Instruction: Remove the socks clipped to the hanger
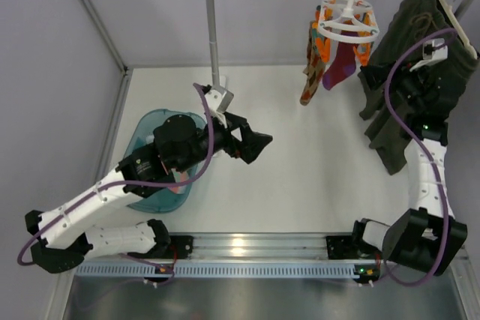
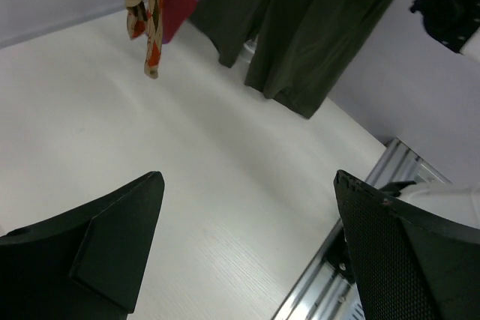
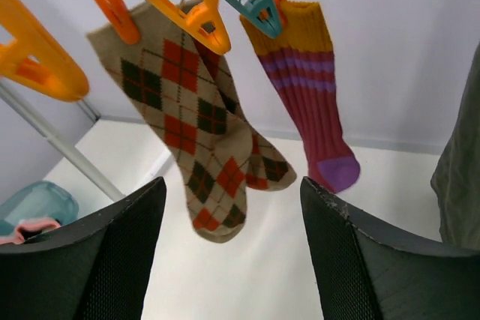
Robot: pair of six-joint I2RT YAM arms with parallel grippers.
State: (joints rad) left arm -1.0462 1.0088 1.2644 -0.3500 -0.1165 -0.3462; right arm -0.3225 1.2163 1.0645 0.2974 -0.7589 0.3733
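Right gripper (image 3: 231, 185), jaws parted and empty, argyle sock (image 3: 196, 121) ahead: a straight pull, I judge, could unhook the hanger (image 1: 352, 35).

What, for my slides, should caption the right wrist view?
Open right gripper faces argyle socks and a maroon sock held by hanger clips.

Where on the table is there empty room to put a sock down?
The big white middle of the table is bare, between the left gripper and the dark clothes. The blue tub side is crowded, and so is the back right around the socks.
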